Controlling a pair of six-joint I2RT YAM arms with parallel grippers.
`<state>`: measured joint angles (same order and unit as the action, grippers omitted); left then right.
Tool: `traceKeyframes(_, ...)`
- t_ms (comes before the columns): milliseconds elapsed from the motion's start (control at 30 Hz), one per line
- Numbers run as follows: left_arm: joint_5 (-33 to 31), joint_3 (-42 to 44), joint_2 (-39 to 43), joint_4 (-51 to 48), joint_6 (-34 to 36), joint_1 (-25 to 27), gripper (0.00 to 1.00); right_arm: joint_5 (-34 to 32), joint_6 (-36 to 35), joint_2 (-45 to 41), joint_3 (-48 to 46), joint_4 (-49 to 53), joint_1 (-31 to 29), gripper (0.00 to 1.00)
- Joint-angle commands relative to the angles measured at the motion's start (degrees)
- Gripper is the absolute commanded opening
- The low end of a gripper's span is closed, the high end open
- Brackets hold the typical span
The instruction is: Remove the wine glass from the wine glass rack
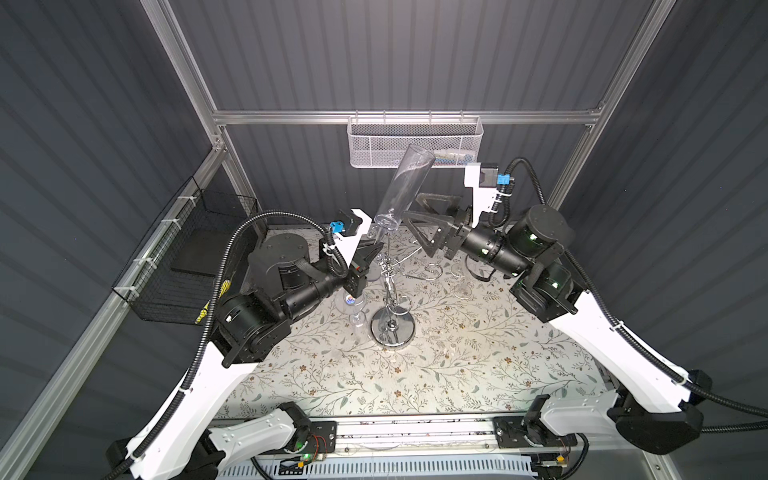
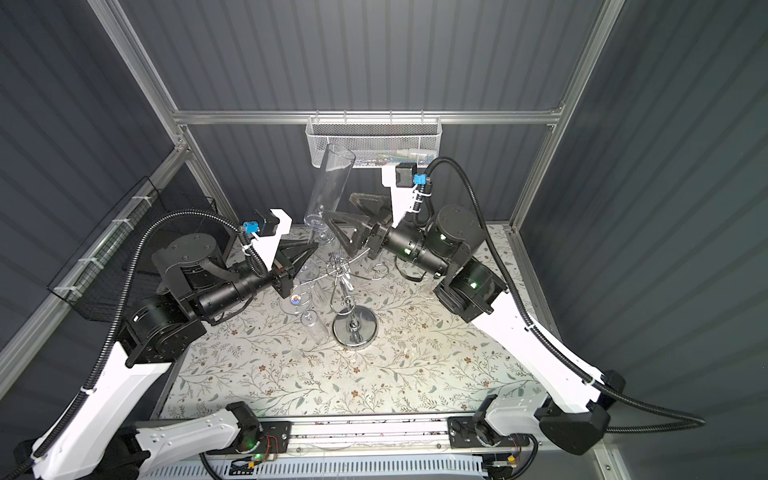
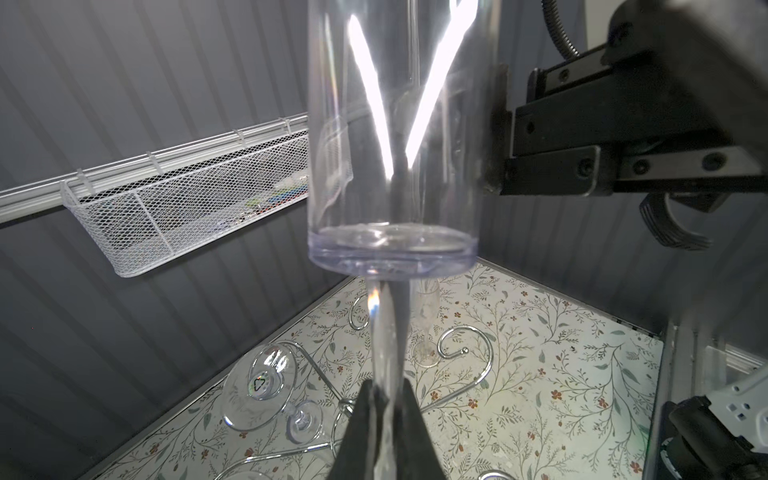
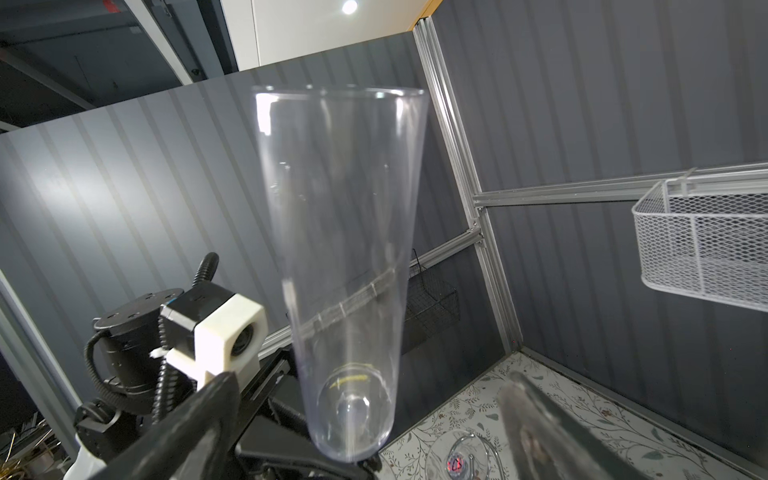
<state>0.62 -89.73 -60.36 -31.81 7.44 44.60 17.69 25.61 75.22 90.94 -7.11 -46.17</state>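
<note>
From where I stand, the left gripper [image 1: 377,251] is clamped tight on the thin stem of the wine glass [image 1: 405,187]. The left wrist view shows it plainly: two black fingers [image 3: 359,432] pinch the stem low in the frame, and the clear bowl fills the upper middle. In both top views the glass is off the wine glass rack [image 1: 392,328]. It is held above the rack near the centre of the frame, mouth up and leaning toward the white mesh basket [image 1: 415,141] on the back rail. The rack stands on the floral tablecloth [image 1: 415,374], its chrome base just below centre and its hooks curling out under the glass. The right gripper [image 1: 415,208] has its jaws spread wide, its tips just right of the bowl's lower end. In the right wrist view the bowl shows between its two fingers, but I cannot tell whether either touches it. At the rack's left side, beneath the left arm, another glass [image 1: 351,300] hangs.
</note>
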Motion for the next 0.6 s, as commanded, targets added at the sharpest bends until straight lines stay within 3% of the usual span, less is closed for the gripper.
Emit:
traceKeyframes(0, -1.5, 0.7, 1.6, 1.3, 2.8, 0.2, 0.00, -0.6, 1.8, 0.2, -0.4, -7.3, -0.2, 0.99)
traceKeyframes(333, -0.7, 2.2, 1.4, 1.5, 2.1, 0.2, 0.00, -1.0, 3.1, 3.9, 1.6, -11.6, -0.8, 0.94)
traceKeyframes(567, -1.0, 2.5, 1.1, 1.0, 2.3, 0.2, 0.00, -0.6, 4.8, 5.5, 1.1, -18.0, -1.0, 0.85)
